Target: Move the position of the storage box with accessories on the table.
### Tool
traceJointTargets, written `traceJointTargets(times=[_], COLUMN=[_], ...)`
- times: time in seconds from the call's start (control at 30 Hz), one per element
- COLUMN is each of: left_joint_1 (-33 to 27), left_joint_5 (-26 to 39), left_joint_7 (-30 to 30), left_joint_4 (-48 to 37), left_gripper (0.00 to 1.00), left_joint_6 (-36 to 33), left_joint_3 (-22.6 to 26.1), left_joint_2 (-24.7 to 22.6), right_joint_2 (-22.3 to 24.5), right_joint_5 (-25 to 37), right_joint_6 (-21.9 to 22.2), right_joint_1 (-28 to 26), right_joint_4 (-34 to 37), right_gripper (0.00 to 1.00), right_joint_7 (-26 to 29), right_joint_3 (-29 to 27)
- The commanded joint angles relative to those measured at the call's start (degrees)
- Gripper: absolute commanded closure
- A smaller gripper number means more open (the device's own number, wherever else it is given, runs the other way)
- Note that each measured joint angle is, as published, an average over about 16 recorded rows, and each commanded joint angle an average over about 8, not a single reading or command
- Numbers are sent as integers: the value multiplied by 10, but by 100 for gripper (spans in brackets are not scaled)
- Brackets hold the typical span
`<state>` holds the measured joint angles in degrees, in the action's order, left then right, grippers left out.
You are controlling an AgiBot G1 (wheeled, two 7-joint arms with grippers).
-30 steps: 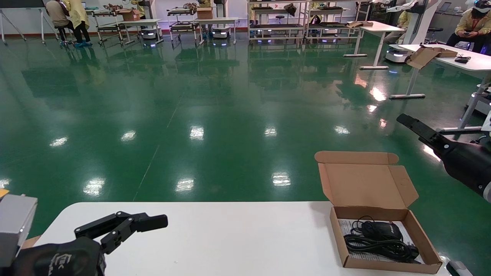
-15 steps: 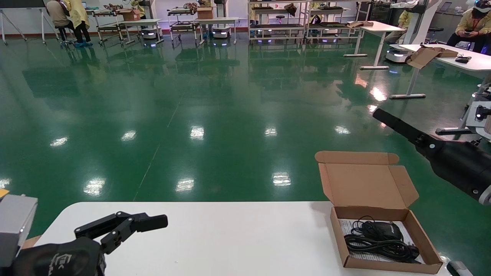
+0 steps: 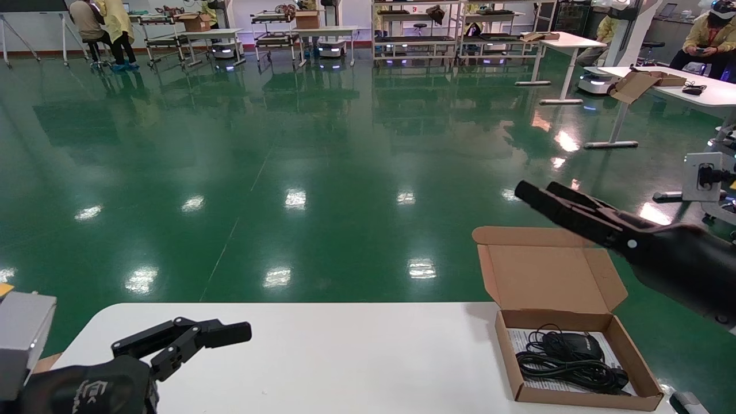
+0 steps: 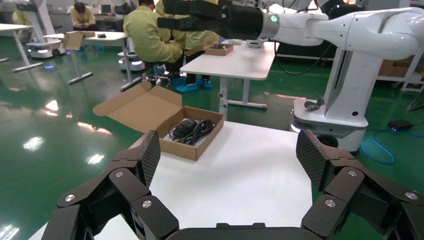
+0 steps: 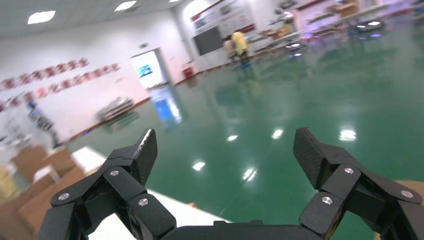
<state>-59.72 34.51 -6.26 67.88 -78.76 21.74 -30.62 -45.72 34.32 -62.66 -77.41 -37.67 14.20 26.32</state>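
The brown cardboard storage box (image 3: 578,397) sits open at the right end of the white table (image 3: 345,356), its lid (image 3: 549,279) standing up behind it. Inside lie a black power adapter with bundled cable (image 3: 569,359) on a white printed sheet (image 3: 520,340). The box also shows in the left wrist view (image 4: 190,149). My right gripper (image 3: 537,192) is open and empty, in the air above and behind the lid, pointing left. My left gripper (image 3: 221,332) is open and empty, high over the table's left end.
Green floor lies beyond the table's far edge. Far white desks (image 3: 678,86), racks and seated people fill the background. The other arm's white body (image 4: 360,60) shows in the left wrist view. A grey block (image 3: 23,339) stands at the left.
My right gripper has swung left and slightly up, from beside the box to above its raised lid. The left arm and the box have not moved.
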Motion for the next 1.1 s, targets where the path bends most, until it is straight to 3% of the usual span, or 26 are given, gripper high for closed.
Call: traceJointTargets(times=[0.03, 1.1], left_joint_1=[0, 0], left_joint_5=[0, 0], left_joint_7=[0, 0], left_joint_4=[0, 0], left_gripper=[0, 0], left_joint_6=[0, 0], left_joint_3=[0, 0], left_joint_2=[0, 0], right_joint_2=[7, 108], right_joint_5=[5, 76], right_joint_6=[-14, -235], right_joint_1=[10, 160], right_joint_4=[-22, -366], right_gripper=[0, 0], right_joint_7=[-2, -35], right_joint_3=[-6, -104])
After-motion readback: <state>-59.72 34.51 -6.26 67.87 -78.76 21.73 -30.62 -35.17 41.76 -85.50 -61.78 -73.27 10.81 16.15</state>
